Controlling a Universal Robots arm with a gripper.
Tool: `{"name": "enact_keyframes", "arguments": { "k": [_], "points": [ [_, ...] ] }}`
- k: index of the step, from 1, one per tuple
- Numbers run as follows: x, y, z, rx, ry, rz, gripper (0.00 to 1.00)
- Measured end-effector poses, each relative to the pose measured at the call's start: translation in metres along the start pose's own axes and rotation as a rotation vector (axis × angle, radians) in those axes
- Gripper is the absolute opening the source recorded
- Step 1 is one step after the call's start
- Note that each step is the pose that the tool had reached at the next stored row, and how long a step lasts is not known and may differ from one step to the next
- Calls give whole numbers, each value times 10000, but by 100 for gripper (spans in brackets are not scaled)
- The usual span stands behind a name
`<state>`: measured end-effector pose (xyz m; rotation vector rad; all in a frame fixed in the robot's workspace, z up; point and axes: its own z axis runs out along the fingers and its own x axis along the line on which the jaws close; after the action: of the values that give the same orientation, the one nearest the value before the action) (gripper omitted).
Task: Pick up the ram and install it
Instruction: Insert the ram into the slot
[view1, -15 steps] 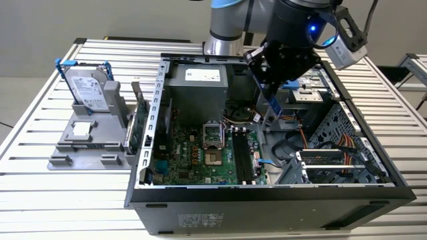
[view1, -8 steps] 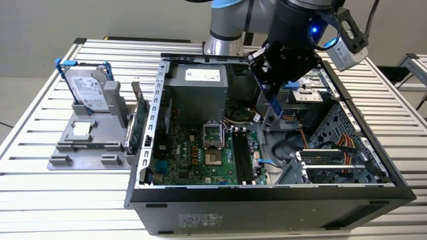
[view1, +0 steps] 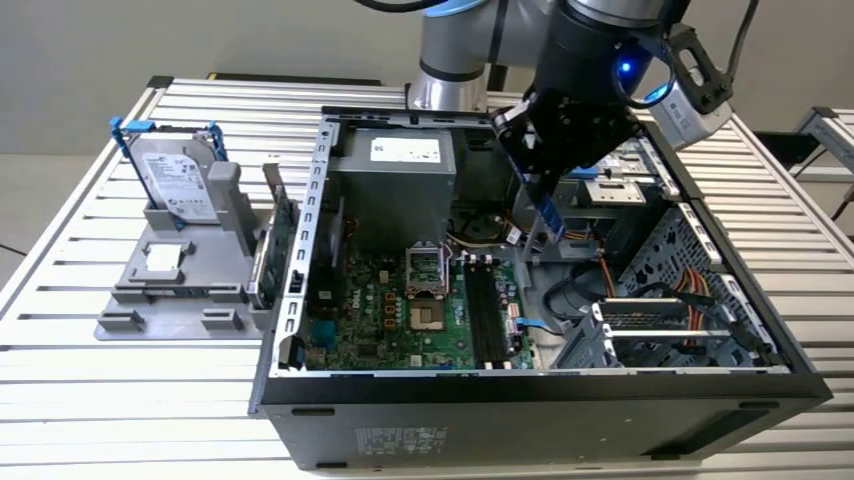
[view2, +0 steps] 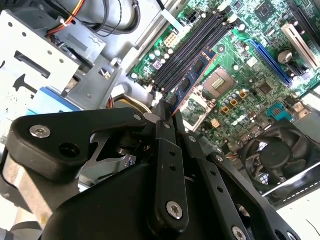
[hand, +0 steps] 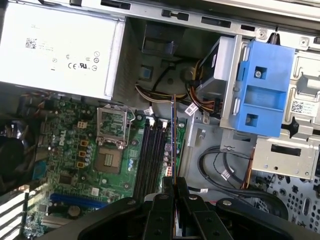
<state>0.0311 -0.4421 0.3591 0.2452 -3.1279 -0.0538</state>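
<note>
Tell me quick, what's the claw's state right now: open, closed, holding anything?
Claw: closed on the ram, which it holds over the motherboard inside the open case.

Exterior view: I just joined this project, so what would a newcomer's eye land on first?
The black gripper hangs over the open computer case, shut on the ram, held on edge above the motherboard near its memory slots. On the exterior view's left, a silver hard drive with blue brackets stands in a grey rack.
</note>
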Motion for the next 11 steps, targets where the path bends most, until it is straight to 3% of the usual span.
{"name": "enact_keyframes", "arguments": {
  "k": [11],
  "points": [
    [1, -2, 55, -2, 9, 147, 0]
  ]
}}
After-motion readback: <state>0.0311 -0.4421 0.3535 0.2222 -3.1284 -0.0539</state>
